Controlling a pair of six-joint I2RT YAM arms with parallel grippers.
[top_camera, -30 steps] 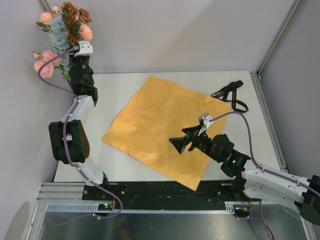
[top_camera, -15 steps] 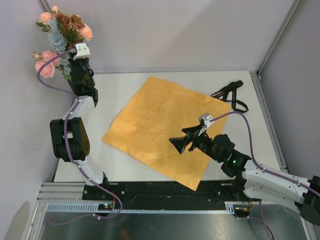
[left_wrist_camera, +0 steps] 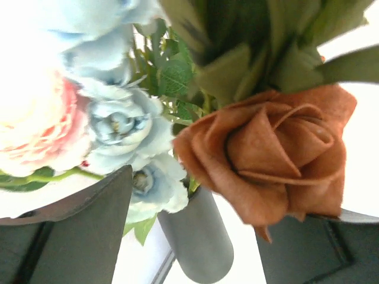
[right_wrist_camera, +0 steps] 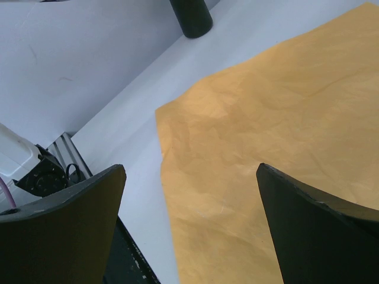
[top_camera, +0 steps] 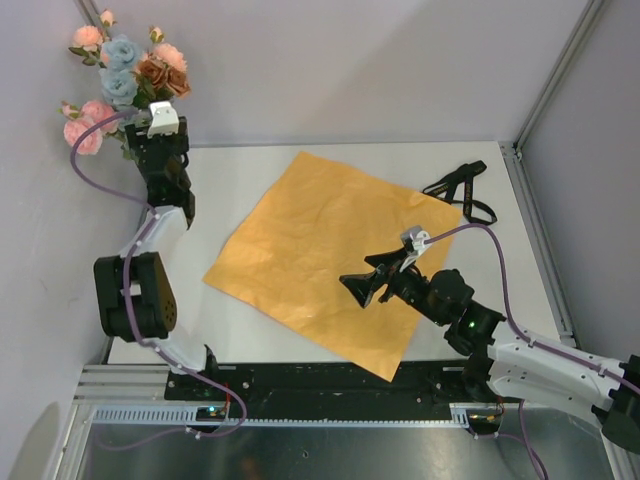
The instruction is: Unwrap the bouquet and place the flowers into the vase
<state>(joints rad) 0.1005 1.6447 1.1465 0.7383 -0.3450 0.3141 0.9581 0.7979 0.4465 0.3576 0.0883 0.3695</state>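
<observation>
The flowers [top_camera: 125, 75], pink, pale blue and brown, stand bunched at the table's far left corner. In the left wrist view their stems go down into the dark grey vase [left_wrist_camera: 198, 242], under a brown rose [left_wrist_camera: 272, 154] and blue blooms [left_wrist_camera: 118, 124]. My left gripper [top_camera: 145, 135] is open just in front of them, and its fingers [left_wrist_camera: 77, 236] stand apart on either side of the vase without touching it. The bouquet's orange paper [top_camera: 330, 250] lies flat and unwrapped mid-table. My right gripper [top_camera: 358, 288] hovers open over the paper [right_wrist_camera: 284, 118]. The vase's base [right_wrist_camera: 190, 16] shows far off.
A black ribbon [top_camera: 462, 190] lies loose at the paper's far right corner. Grey walls close in the table at the back and left, and a metal frame post [top_camera: 535, 190] runs along the right side.
My left gripper has opened and let go of the flowers, which still stand at the far left corner. The right arm has barely moved.
</observation>
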